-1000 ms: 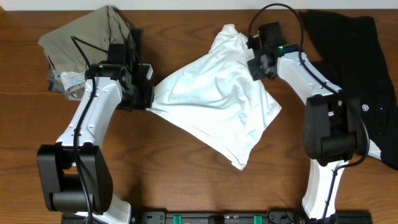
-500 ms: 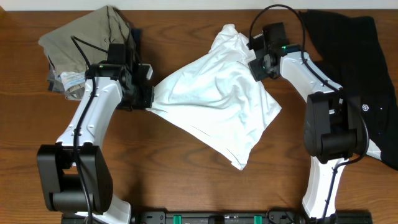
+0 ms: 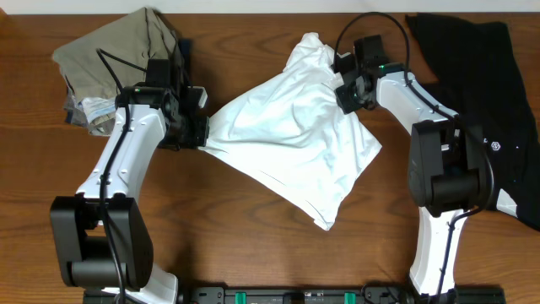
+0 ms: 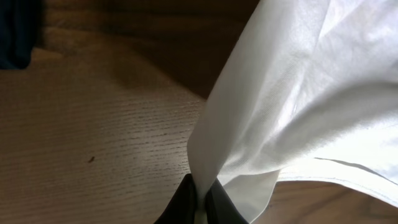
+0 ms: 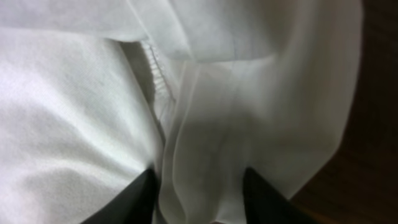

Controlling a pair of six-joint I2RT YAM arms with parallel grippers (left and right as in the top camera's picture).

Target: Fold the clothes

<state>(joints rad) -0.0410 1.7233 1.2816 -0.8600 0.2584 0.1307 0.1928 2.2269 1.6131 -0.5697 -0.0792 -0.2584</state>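
Mid-way across the brown wooden table [image 3: 253, 253]: plain white fabric T-shirt [image 3: 295, 143], bunched, not flat. Left gripper [image 4: 200, 208] clenched on its table-left corner. Right gripper [image 5: 202, 199] has fingers spread, straddling a seam fold at the table's far side. Step looks like spreading out. Next: right pinches, both pull taut.

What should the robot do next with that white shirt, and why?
Probably close the right tool on the white shirt: it stands open astride a fold of fabric, while the left tool is shut on the shirt's opposite corner.

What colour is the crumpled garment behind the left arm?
The garment is plain khaki-olive; the overhead view shows it best.
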